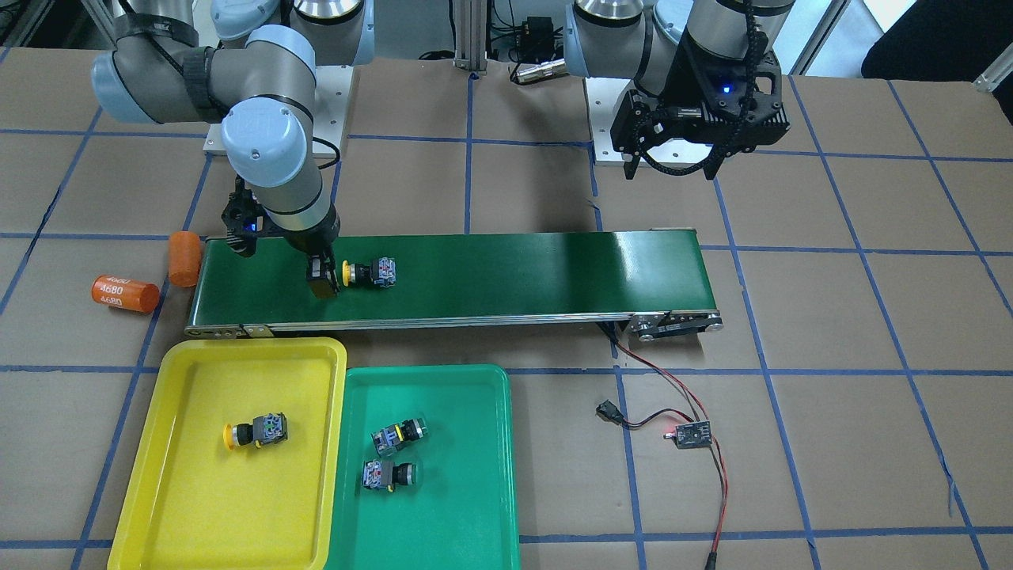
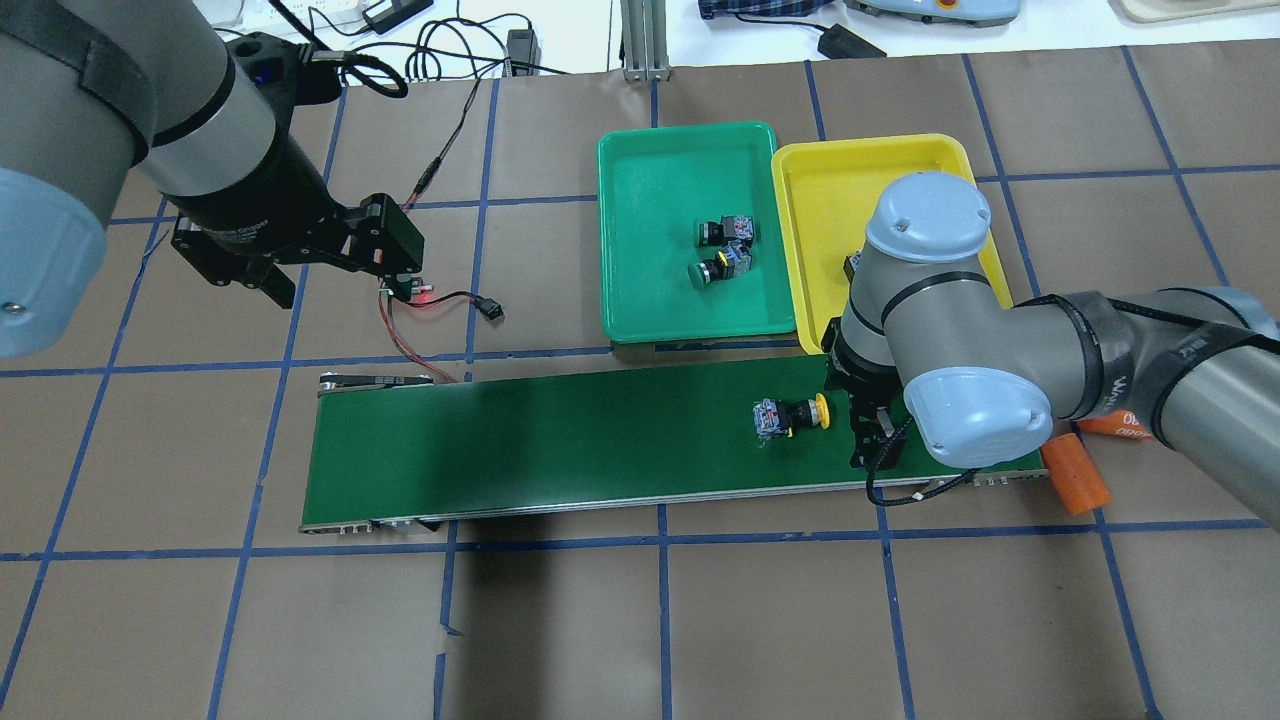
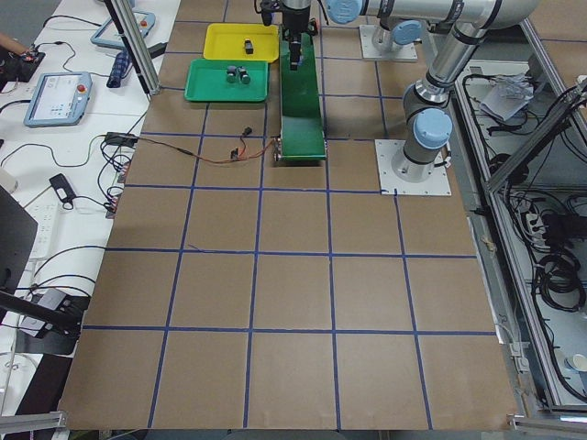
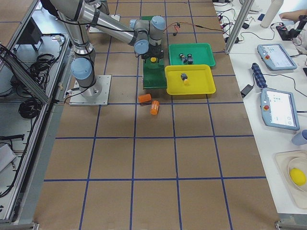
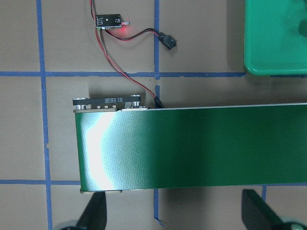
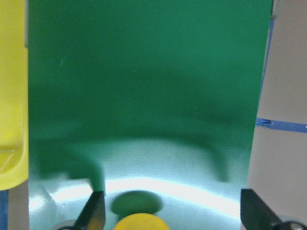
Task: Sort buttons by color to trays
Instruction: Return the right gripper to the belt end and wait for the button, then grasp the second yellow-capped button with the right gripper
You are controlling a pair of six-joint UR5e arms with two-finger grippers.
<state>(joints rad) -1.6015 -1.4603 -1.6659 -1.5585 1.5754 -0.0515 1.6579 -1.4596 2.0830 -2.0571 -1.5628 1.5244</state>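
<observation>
A yellow-capped button (image 1: 368,273) lies on its side on the smooth dark-green conveyor belt (image 1: 514,269). Its cap sits between the wide-spread fingers of the right hand (image 1: 323,281), which grips nothing. The left hand (image 5: 175,211) hangs open and empty above the belt's far end. A second yellow button (image 1: 255,431) rests in the glossy yellow tray (image 1: 198,507), and two green buttons (image 1: 400,435) in the green tray (image 1: 467,507). The tabletop (image 1: 831,356) is brown board with a blue tape grid.

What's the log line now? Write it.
right hand open by yellow button on conveyor belt; left hand open; yellow tray: one button; green tray: two buttons
</observation>
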